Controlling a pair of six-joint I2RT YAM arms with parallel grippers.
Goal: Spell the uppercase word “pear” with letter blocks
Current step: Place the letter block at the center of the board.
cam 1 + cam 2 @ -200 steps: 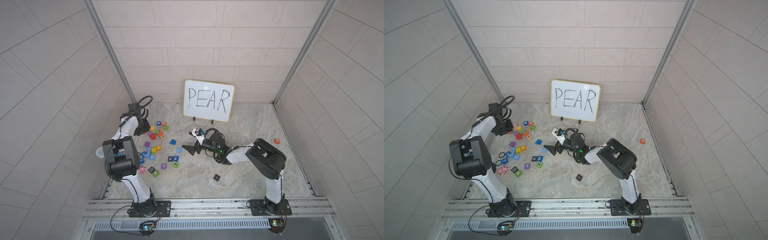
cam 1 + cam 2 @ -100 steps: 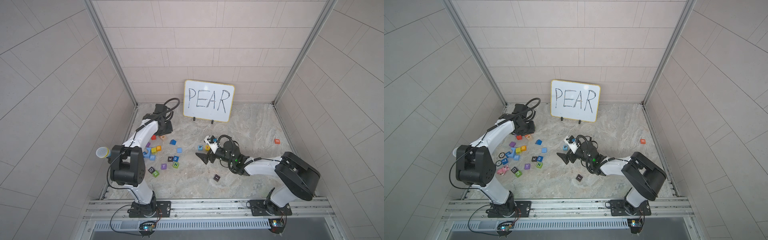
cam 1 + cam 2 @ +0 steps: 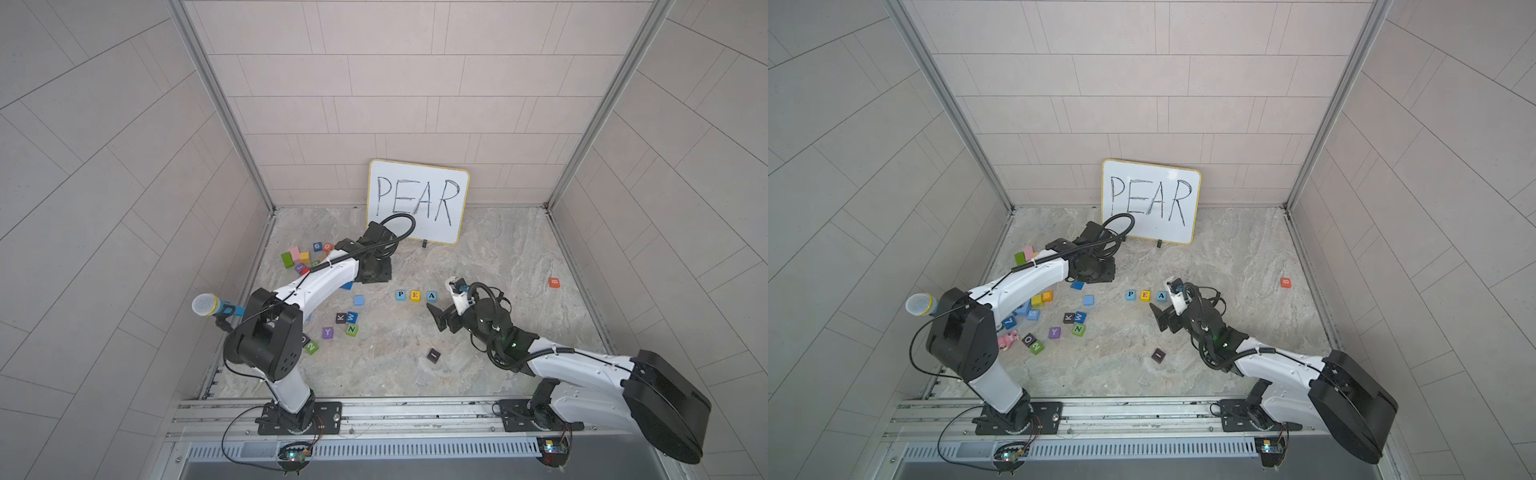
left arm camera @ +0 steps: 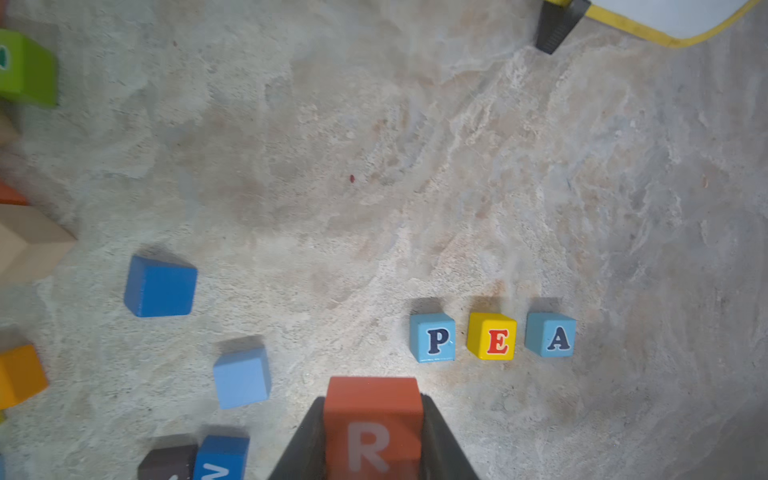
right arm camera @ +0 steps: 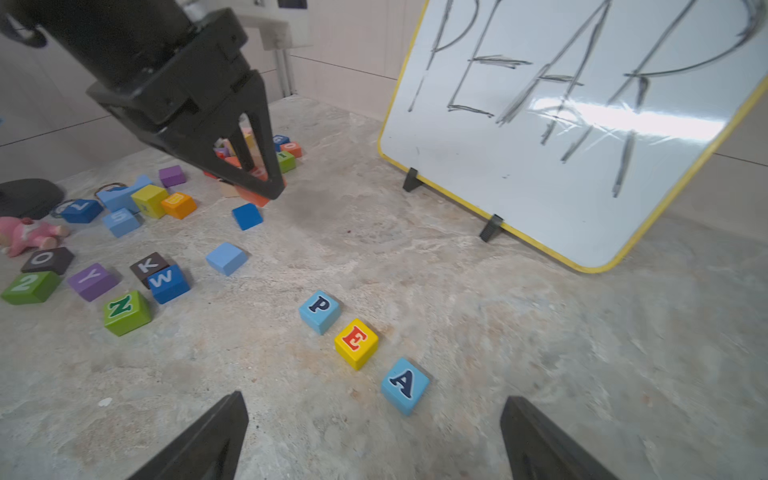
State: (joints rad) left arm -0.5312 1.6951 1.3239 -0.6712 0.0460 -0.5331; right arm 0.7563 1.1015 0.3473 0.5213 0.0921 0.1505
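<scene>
Left hand (image 4: pixel 372 401) clamps R block (image 4: pixel 368 449), letter upright like the A block (image 4: pixel 552 338).

a whiteboard (image 3: pixel 417 201) reading pear stands at 12 o'clock of the floor (image 3: pixel 478 374). an orange b cube (image 3: pixel 554 282) lies alone at 3 o'clock, a dark cube (image 3: pixel 433 355) at 5 o'clock. at 9 o'clock a k cube (image 3: pixel 340 318) touches a w cube (image 3: pixel 351 317); an n cube (image 3: pixel 351 330) sits at the w's 6 o'clock, a y cube (image 3: pixel 327 332) at the n's 9 o'clock. a pink toy (image 3: pixel 1008 340) lies at 8 o'clock beside an o cube (image 3: pixel 1029 339).
</scene>
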